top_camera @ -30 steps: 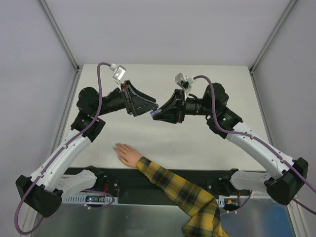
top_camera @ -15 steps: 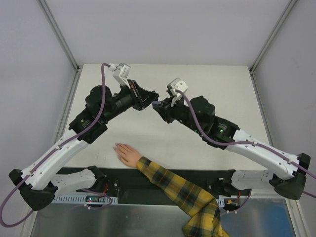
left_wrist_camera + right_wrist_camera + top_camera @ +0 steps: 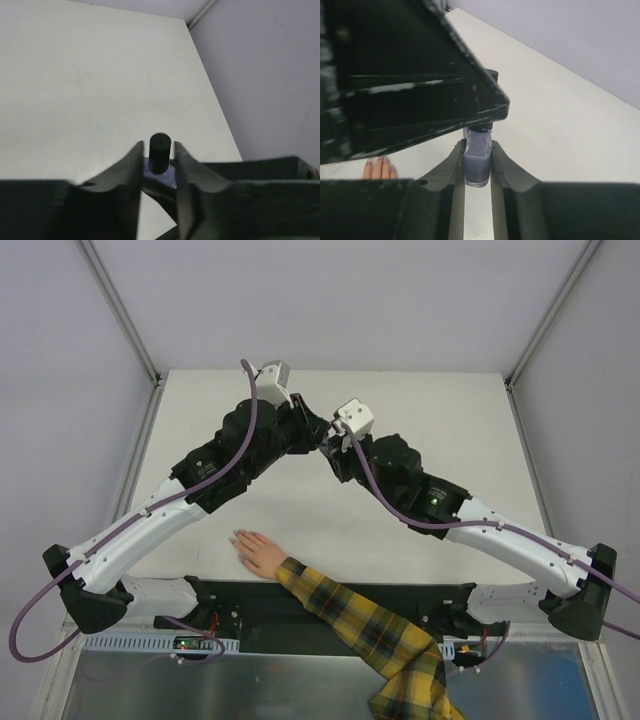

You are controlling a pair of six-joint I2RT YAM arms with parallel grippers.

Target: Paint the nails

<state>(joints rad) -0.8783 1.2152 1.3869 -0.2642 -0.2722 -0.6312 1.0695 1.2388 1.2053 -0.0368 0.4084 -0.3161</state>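
A small purple polish bottle [image 3: 477,156] hangs upright above the table, and my right gripper [image 3: 477,150] is shut on its glass body. My left gripper [image 3: 159,152] comes at it from the other side and is slightly open around its black cap [image 3: 159,149]. In the top view the two grippers meet at mid-table, left gripper [image 3: 316,438] against right gripper [image 3: 330,452]. The peach mannequin hand [image 3: 258,552] lies flat near the front edge, well below the grippers. Its pale nails [image 3: 238,536] point up-left, and the nails [image 3: 380,161] also peek into the right wrist view.
The yellow-and-black plaid sleeve [image 3: 370,630] runs from the hand off the table's front edge to the lower right. Grey walls and metal posts [image 3: 125,320] close in the pale table [image 3: 450,410] on three sides.
My left gripper has swung right to meet the right gripper and is now slightly open around the bottle's cap. The right gripper shifted slightly right and back with the bottle. The hand has not moved.
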